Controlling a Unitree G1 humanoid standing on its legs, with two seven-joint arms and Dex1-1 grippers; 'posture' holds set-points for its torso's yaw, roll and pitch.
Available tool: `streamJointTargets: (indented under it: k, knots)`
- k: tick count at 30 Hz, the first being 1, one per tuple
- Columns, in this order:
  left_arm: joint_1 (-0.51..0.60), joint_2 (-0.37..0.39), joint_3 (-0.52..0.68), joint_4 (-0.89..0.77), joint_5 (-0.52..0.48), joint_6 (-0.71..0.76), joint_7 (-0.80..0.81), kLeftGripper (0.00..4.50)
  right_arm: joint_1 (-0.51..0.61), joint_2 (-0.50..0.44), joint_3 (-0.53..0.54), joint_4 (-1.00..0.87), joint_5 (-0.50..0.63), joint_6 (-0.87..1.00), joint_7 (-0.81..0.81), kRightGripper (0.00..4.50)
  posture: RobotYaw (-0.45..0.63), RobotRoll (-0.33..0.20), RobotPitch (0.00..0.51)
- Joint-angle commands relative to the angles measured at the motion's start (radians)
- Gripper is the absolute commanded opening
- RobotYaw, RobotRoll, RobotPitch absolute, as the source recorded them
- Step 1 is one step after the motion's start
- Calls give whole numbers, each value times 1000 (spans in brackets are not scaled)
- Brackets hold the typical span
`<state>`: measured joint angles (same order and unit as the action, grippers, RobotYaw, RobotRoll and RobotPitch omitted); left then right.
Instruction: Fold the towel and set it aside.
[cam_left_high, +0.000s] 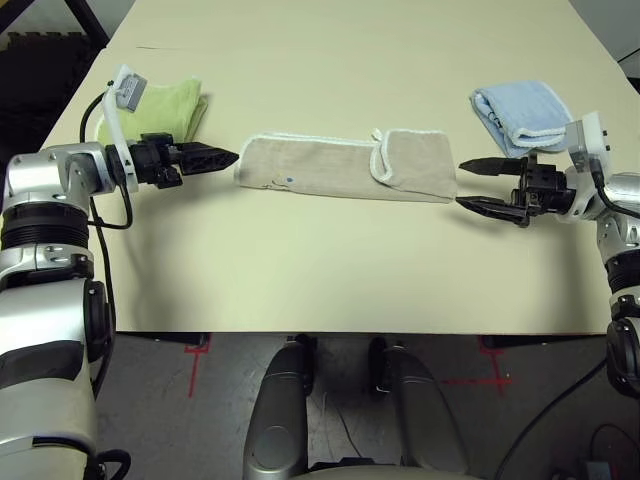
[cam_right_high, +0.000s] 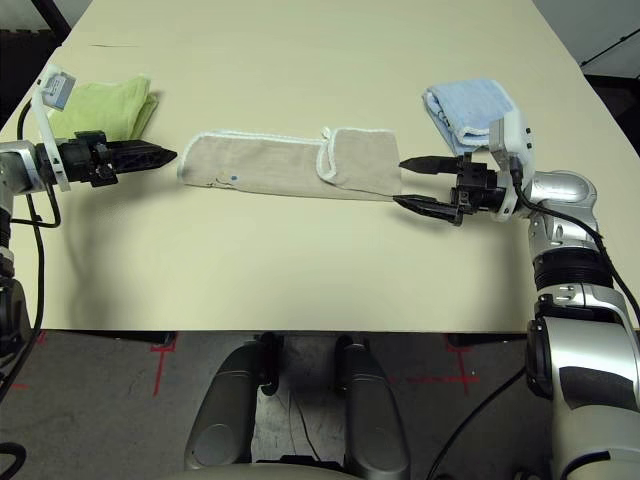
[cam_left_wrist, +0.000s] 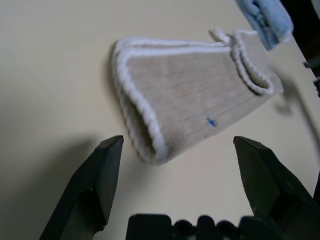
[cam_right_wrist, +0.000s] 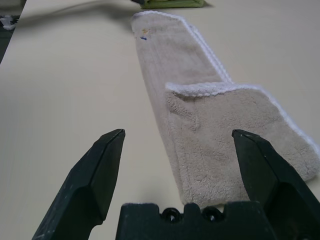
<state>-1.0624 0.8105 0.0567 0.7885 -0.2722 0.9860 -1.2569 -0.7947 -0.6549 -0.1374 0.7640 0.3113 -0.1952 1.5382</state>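
**Folded towel lies between two spread grippers**

The beige towel (cam_left_high: 345, 166) lies mid-table as a long strip, right end folded over. The left gripper (cam_left_high: 222, 157) and right gripper (cam_left_high: 468, 184) flank its ends, fingers spread, holding nothing. Its label is hard to make out.

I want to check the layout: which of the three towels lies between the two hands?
The beige towel. It lies stretched in a long strip between the left hand and right hand. The green towel and blue towel sit behind the hands.

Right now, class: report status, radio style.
Left gripper open, right gripper open, holding nothing. Beige towel folded into strip, flat between them. Nothing in the way.
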Motion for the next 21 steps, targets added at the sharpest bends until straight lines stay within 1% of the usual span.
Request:
streamJointTargets:
  k: [1,6,11,18,21]
  knots:
    - [3,12,-40,-23,-4,115,14,4500,28,-1,4,-31,8,6,-9,4445,96,0,217]
    - [5,14,-68,-29,-18,214,17,4500,45,-1,6,-52,9,7,-21,4445,91,0,220]
    - [9,-20,-51,-43,-54,282,40,4500,54,-6,8,-64,9,9,-32,4445,82,0,221]
    - [-16,-91,4,-14,-83,295,125,4500,60,-11,9,-90,11,22,-44,4445,74,0,222]
    - [-18,-119,31,5,-82,257,178,4500,61,-12,9,-103,13,28,-50,4445,69,0,223]
